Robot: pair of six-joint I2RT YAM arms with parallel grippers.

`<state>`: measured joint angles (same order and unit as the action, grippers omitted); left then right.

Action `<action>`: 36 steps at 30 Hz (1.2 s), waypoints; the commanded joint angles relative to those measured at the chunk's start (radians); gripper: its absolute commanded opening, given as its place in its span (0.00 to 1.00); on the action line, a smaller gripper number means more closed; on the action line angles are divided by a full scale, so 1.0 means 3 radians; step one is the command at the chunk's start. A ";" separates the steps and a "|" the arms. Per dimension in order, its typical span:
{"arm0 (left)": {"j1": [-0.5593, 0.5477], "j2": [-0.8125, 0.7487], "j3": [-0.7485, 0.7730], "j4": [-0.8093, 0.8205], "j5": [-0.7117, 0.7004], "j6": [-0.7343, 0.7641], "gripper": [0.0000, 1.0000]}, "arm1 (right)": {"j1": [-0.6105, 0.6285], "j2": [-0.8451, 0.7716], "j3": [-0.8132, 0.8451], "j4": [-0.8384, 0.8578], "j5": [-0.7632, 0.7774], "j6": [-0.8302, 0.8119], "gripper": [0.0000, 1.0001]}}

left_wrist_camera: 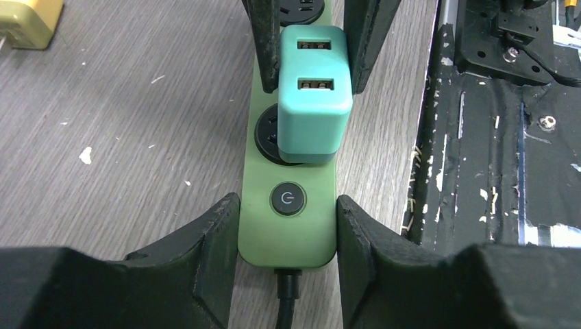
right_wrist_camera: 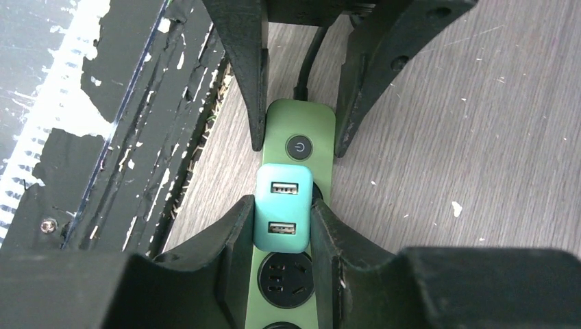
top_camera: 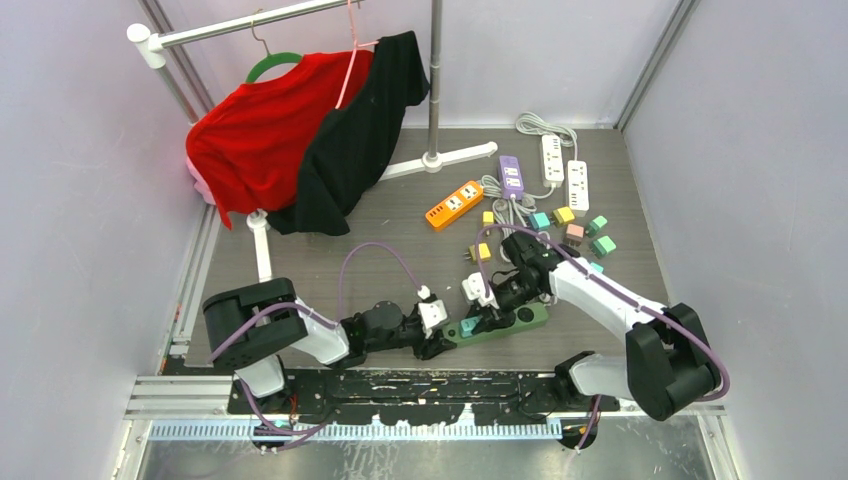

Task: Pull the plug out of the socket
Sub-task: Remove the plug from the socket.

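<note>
Strip (top_camera: pixel 520 320): green power strip, flat on the table (top_camera: pixel 330 230), lower centre of the top view, just above the arm bases.
Strip layout: the black cord (left_wrist_camera: pixel 286 301) leaves one end, followed by a round power button (left_wrist_camera: pixel 288 199) and then a row of black sockets.
Plug (right_wrist_camera: pixel 283 205): teal block with two USB ports on its upper face, centre of the right wrist view.
Plug location: it sits on the socket (left_wrist_camera: pixel 267 133) next to the button, and its body covers most of that socket. How deep the pins sit cannot be told.
Left fingers (left_wrist_camera: pixel 212 247): clamped on the strip at the button end, one finger against each long side. The cord runs out between them.
Right fingers (right_wrist_camera: pixel 226 240): closed on the plug, one pad pressed on each side face, with the strip running underneath.
Arm layout: both wrists meet over the strip in the top view, the left from the lower left and the right from the lower right.
Next socket (right_wrist_camera: pixel 286 277): unoccupied, between the right fingers at the bottom of the right wrist view.
Yellow plug (left_wrist_camera: pixel 24 20): loose on the table, upper left corner of the left wrist view.
Other strips (top_camera: pixel 455 203): orange, purple and two white, upper centre of the top view, well apart from the green one.
Loose plugs (top_camera: pixel 585 232): small coloured blocks in a cluster right of centre.
Rack (top_camera: pixel 435 80): white, upper left of the top view, carrying a red garment (top_camera: pixel 255 135) and a black garment (top_camera: pixel 355 140) on hangers.
</note>
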<state>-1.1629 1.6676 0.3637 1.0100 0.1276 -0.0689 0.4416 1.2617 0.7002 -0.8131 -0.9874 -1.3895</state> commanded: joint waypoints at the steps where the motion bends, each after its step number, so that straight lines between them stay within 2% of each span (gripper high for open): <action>1: 0.0015 0.0016 -0.0051 -0.0176 0.0032 -0.0114 0.00 | 0.0164 -0.0061 0.0030 0.0138 -0.0165 0.0089 0.01; 9: 0.0016 0.0186 0.0079 -0.0190 0.0093 -0.0120 0.00 | 0.0185 -0.0118 0.0016 0.0853 -0.0029 0.1071 0.01; 16: 0.0019 0.0277 0.0057 -0.0101 0.0076 -0.0142 0.00 | -0.0011 -0.0156 0.0089 0.0953 0.0256 0.1367 0.01; 18: 0.0016 0.0263 0.0013 -0.0054 0.0054 -0.0148 0.00 | -0.0135 -0.0182 0.0108 0.0922 0.0287 0.1373 0.01; 22: 0.0017 0.0232 -0.0067 0.0009 0.0012 -0.0167 0.00 | -0.0279 -0.0265 0.0093 0.0680 0.0348 0.0980 0.01; 27: 0.0021 0.0217 -0.0098 0.0020 -0.0032 -0.0198 0.00 | -0.0333 -0.0231 0.0077 -0.0107 -0.0006 -0.0216 0.01; 30: 0.0018 0.0205 -0.0089 0.0021 -0.0029 -0.0211 0.00 | -0.0326 -0.0211 0.0001 -0.0232 -0.0295 -0.0512 0.01; 32: 0.0018 0.0207 -0.0071 0.0018 -0.0018 -0.0227 0.00 | -0.0269 -0.0232 -0.0033 -0.0084 -0.0401 -0.0355 0.01; 36: 0.0020 0.0229 0.0006 -0.0068 0.0025 -0.0235 0.00 | -0.0093 -0.0310 -0.0116 0.0533 -0.0408 0.0491 0.01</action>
<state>-1.1584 1.7206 0.3756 1.0790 0.1318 -0.1234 0.3798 1.2247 0.6666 -0.7963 -1.0203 -1.3739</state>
